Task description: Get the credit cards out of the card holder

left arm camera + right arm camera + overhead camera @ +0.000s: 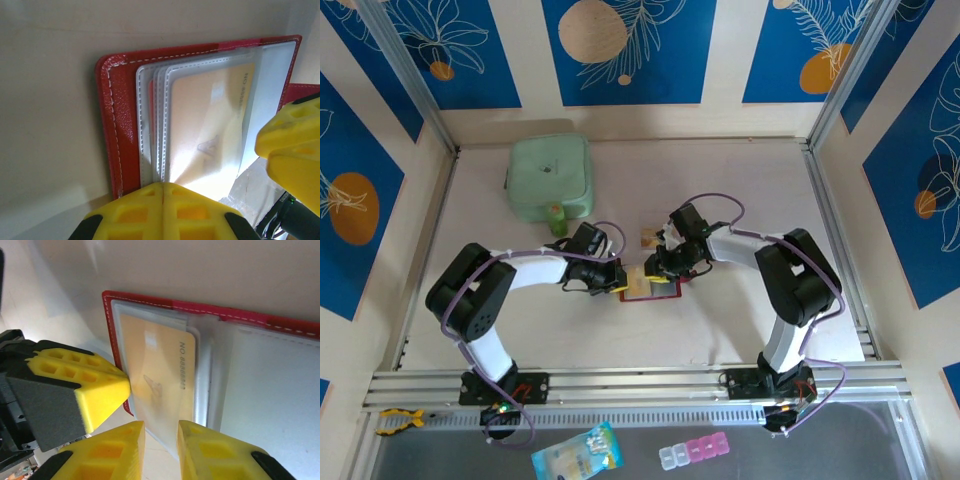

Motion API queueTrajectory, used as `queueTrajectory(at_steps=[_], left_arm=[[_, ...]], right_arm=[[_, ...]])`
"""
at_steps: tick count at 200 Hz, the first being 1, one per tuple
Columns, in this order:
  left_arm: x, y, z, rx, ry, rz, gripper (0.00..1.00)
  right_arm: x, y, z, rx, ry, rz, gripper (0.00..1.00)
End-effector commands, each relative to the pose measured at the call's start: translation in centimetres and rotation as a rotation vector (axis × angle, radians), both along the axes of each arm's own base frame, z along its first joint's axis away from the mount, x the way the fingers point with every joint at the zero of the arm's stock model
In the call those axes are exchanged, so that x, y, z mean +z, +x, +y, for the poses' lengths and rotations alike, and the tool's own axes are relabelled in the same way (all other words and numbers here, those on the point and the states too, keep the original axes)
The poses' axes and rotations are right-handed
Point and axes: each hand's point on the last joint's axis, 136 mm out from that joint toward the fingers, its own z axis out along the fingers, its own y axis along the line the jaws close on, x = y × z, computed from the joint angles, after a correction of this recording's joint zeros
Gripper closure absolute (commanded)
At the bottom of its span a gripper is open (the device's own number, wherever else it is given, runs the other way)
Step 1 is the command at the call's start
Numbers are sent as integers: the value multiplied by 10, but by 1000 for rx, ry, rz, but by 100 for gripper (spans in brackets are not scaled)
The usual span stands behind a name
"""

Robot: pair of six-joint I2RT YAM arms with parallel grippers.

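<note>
The dark red card holder [655, 291] lies open mid-table, its clear sleeves up. A gold-orange credit card [210, 125] sits inside the top sleeve, also seen in the right wrist view [160, 375]. One tan card [648, 238] lies loose on the table just behind the holder. My left gripper [163, 186] is shut, its tips pressed against the near edge of the sleeves on the holder [117, 100]. My right gripper [161, 432] stands slightly open, and the edge of the sleeve with the card reaches down between its fingers, over the holder [240, 317].
A mint-green square pouch [550, 177] sits at the back left. Both grippers meet over the holder, nearly touching. A printed packet [576, 455] and a pink pill box [693, 453] lie in front of the rail, off the table.
</note>
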Motion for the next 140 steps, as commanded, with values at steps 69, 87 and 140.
queueTrajectory(at_steps=[69,87,140], left_arm=[[-1,-1,0,-13,7,16,96],[-1,-1,0,-14,8,16,96],[-2,-2,0,-14,9,18,96]], right_arm=[[0,-2,15,49,39,21,73],[0,-2,17,56,37,19,72],[-4,-4,17,64,20,25,72]])
